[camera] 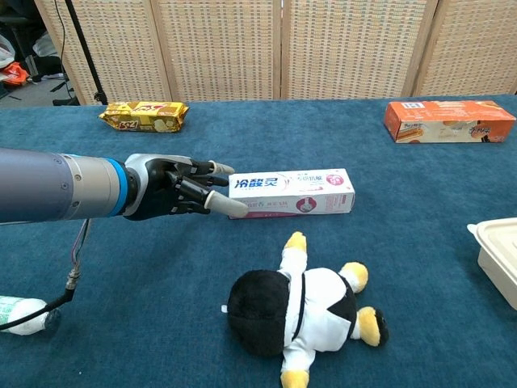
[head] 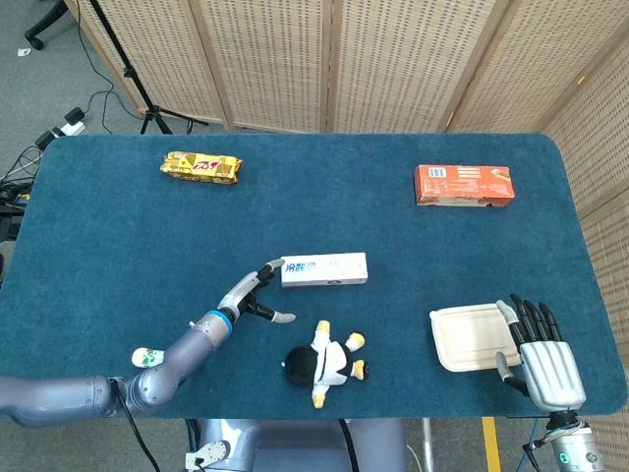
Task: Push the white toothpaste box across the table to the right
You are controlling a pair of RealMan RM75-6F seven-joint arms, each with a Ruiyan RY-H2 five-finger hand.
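White rectangular cardboard toothpaste box (camera: 292, 192) was contacted at its left end by the fingertips of the left hand (camera: 174, 188).

Fingers of the left hand were held apart, with nothing grasped; the box lay flat near the centre of the dark blue cloth-covered table (head: 108, 226), just above a black-and-white plush penguin toy (camera: 300, 314). The right hand (head: 543, 359) was rested at the near right table edge, fingers spread, beside a cream lidded plastic food container (head: 472, 337).
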